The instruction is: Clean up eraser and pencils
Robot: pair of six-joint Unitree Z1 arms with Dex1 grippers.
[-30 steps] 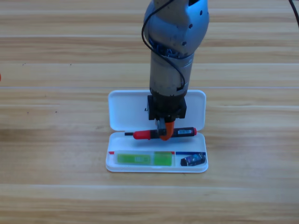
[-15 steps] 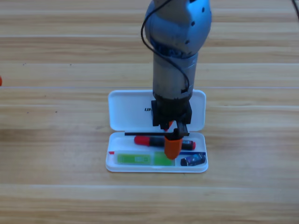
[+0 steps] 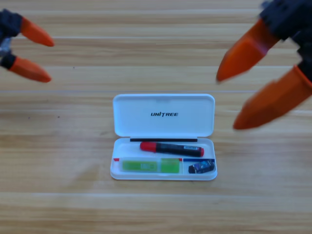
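Wooden planks with pale grain running side to side make up the bench (image 3: 63, 161), and a white plastic pencil case (image 3: 164, 105) lies open at its middle. Nothing stands over or across the case; both arms are well away from it. At the upper left of the case, against the picture's edge, the left end effector (image 3: 35, 54) shows two orange jaws spread wide with nothing between them. At the upper right of the case the right end effector (image 3: 263, 78) looms large and partly cut off, its two orange jaws likewise spread wide and holding nothing.

Behind the tray, the case's lid lies flat and carries the word "UNITREE" in dark letters. Inside the tray, along the back, rests the long black pencil with a red cap (image 3: 171, 147), lying lengthwise with the red end to the left. In front of it, in the left compartment, lies the lime-green pencil (image 3: 150, 166), also lengthwise. The small dark eraser with a blue patch (image 3: 201, 167) sits in the tray's front right corner, just beside the green one's end.
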